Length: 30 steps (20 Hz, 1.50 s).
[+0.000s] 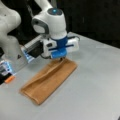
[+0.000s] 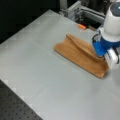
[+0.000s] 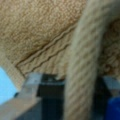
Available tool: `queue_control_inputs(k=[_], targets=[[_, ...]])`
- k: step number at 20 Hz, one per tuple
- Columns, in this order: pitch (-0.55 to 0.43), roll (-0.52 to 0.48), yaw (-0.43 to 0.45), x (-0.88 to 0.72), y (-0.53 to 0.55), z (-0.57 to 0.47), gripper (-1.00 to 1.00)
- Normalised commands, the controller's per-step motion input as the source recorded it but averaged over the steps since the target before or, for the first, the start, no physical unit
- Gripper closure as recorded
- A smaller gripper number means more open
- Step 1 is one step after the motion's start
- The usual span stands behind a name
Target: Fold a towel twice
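On the grey table (image 1: 100, 82), the towel (image 1: 47, 81) lies as a long, narrow folded strip, one fold apparently made. The gripper (image 1: 60, 59) sits low over the strip's far end, closed on a raised edge of cloth that runs up between its fingers in the wrist view, presumably to carry it over.

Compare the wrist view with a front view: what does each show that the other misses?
Wrist view only: the towel's terry weave and band stripes close up, and a fold of cloth running up between the fingers. Front view only: the whole towel as a long narrow strip on the table, the gripper at its far end, and an orange object at the left edge. Both: the gripper on the towel.
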Motion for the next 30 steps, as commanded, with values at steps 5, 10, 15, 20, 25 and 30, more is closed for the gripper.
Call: queue_control_inputs(k=[5,10,15,20,25,30], targets=[[0.075,0.114,-0.11,-0.17,0.08,-0.05,1.0],[0.047,0.137,-0.005,-0.32,-0.18,-0.09,1.0],[-0.036,0.127,0.056,-0.38,-0.34,-0.14,1.0],[-0.098,0.116,0.014,-0.33,-0.2,-0.13,1.0],[-0.136,0.092,-0.059,-0.19,0.01,-0.15,-1.0],[-0.146,0.097,-0.131,-0.13,0.09,-0.12,-1.0]])
